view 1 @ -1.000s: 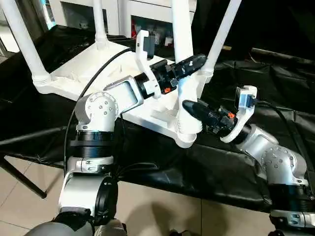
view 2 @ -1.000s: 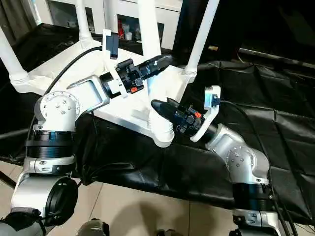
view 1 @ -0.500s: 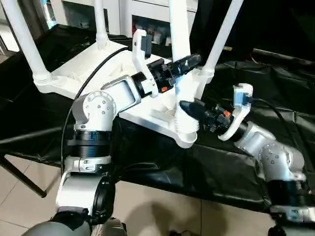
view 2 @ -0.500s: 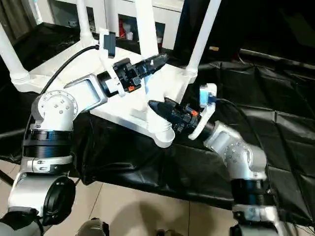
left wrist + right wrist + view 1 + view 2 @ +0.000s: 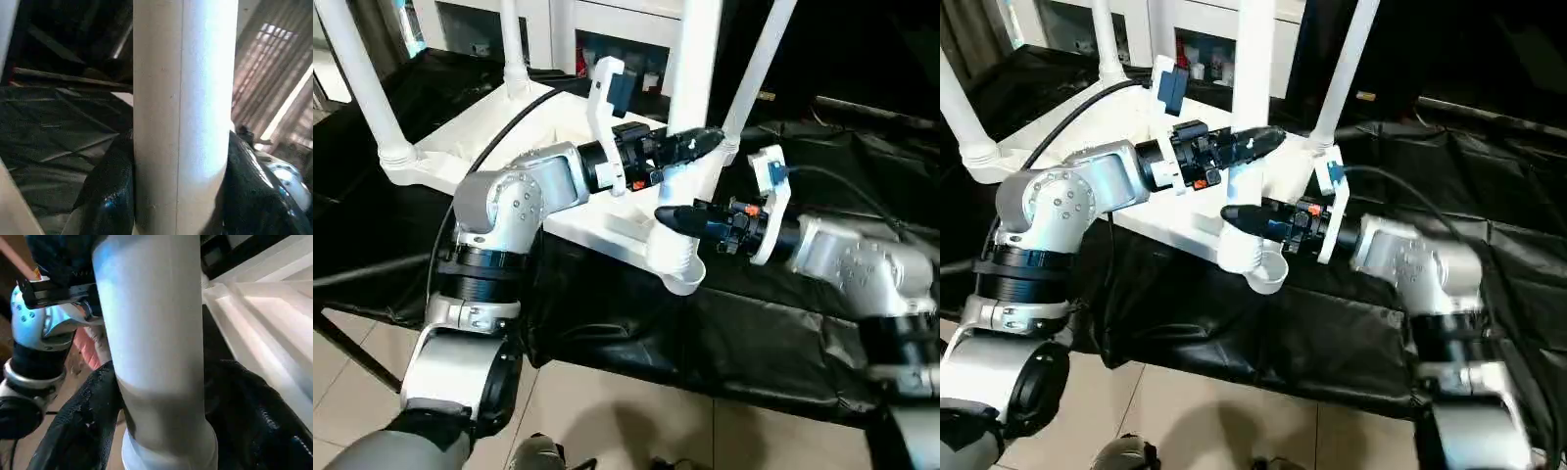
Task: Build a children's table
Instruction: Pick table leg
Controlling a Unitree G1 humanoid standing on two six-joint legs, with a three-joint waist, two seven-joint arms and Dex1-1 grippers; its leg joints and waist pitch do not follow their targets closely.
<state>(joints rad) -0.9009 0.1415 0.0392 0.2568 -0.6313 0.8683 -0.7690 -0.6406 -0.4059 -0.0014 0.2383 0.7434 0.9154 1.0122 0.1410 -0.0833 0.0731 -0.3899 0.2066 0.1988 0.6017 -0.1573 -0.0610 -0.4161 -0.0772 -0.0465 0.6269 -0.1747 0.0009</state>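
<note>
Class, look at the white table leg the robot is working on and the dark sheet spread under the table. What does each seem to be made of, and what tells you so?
The leg: probably moulded plastic, smooth and semi-gloss; a soft sheen and a faint lengthwise seam show in the left wrist view. The sheet: probably thin plastic film, glossy black; it lies in sharp crinkles that catch the light.

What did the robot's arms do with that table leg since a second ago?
The near leg stood straighter, its top swinging toward the right arm's side. The right gripper slid closer around its base. The left gripper kept clamping it higher up. The tabletop and other legs stayed put.
</note>
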